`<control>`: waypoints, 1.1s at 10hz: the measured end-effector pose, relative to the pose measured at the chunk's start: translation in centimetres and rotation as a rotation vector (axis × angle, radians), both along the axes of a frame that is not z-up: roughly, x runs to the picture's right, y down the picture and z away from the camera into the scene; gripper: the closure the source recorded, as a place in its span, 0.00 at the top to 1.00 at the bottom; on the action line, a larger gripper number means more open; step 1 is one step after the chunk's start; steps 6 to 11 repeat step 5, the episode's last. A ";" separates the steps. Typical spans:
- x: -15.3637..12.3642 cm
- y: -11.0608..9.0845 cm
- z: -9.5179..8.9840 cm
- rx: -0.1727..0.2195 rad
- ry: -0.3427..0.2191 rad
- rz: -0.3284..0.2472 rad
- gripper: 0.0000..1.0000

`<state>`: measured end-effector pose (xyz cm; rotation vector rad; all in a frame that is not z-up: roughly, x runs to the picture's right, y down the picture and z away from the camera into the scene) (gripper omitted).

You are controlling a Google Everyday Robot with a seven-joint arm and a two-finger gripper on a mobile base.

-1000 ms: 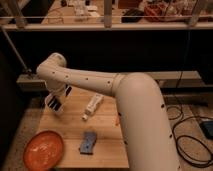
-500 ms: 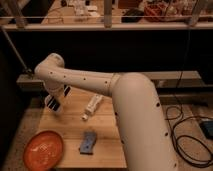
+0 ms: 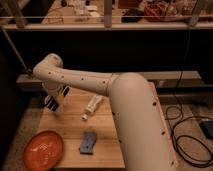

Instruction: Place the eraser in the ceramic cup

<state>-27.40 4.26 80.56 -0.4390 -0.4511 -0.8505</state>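
Observation:
My gripper (image 3: 55, 101) hangs at the left of the wooden table (image 3: 107, 125), just above its far-left part, under the arm's bent wrist. It looks black with pale bands. The large white arm sweeps from the right foreground across the table and covers its right side. Neither the eraser nor the ceramic cup shows in this view; each is hidden or out of view.
A white tube (image 3: 92, 107) lies at the table's middle, right of the gripper. A blue-grey sponge-like block (image 3: 88, 142) lies near the front edge. An orange round plate (image 3: 44, 149) sits at the front left corner. Cables trail on the floor at right.
The arm's upper joint has shifted slightly left. The gripper stays at almost the same spot over the table's left part.

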 end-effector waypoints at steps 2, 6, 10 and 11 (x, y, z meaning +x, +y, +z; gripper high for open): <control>-0.4 0.1 0.0 -0.001 -0.001 -0.006 0.15; -0.7 0.2 0.1 -0.003 0.000 -0.013 0.15; -0.7 0.2 0.1 -0.003 0.000 -0.013 0.15; -0.7 0.2 0.1 -0.003 0.000 -0.013 0.15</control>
